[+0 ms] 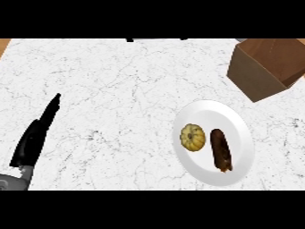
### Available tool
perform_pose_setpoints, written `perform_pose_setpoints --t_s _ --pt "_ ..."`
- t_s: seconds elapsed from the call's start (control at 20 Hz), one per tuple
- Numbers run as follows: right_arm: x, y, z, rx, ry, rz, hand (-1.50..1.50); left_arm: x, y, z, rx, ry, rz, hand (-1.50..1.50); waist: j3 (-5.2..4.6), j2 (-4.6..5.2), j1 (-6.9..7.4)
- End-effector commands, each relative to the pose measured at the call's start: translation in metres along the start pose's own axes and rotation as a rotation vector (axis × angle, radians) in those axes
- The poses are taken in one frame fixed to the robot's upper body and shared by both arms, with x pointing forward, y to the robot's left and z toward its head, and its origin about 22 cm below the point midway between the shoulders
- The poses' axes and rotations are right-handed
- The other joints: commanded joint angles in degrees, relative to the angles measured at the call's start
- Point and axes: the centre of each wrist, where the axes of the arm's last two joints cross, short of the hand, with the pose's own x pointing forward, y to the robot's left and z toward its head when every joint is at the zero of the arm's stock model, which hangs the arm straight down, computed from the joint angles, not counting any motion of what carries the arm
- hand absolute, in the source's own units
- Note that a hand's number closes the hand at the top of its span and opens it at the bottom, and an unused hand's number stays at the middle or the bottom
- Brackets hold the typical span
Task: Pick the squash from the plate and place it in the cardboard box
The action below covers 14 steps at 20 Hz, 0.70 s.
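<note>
A small yellow ribbed squash (193,137) lies on the left half of a white plate (207,116) at the lower right of the marble counter. Beside it on the same plate lies a dark brown elongated food item (221,150). The brown cardboard box (273,67) stands at the upper right, tilted, its opening facing up and to the right. My left hand (36,136) shows at the lower left, fingers straight and pointing up, far from the plate and holding nothing. My right hand does not show.
The white marble counter (115,89) spreads across the view, with wooden floor at the left and right upper corners. A dark object sits at the counter's far edge near the top middle.
</note>
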Motion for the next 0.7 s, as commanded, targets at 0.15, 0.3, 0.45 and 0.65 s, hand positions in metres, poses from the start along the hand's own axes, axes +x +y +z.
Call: perform_pose_setpoints --t_s 0.15,0.3,0.45,0.65 --pt "0.030 0.015 -0.027 0.072 0.074 0.064 -1.50 0.002 -0.001 -0.006 -0.030 -0.010 -0.006 0.00 0.12 0.03 1.59" --pt "0.054 0.027 -0.042 0.080 0.087 0.084 -1.50 -0.009 -0.011 -0.002 -0.034 -0.015 -0.009 0.00 0.13 -0.04 2.28" --pt "0.076 0.039 -0.060 0.052 0.102 0.167 -1.50 0.005 -0.011 -0.009 -0.054 -0.007 -0.005 0.00 0.27 -0.39 2.96" --pt "0.100 0.061 -0.090 -0.015 0.065 0.206 -1.50 -0.003 -0.024 -0.018 -0.069 -0.028 -0.007 0.00 0.30 -0.36 3.28"
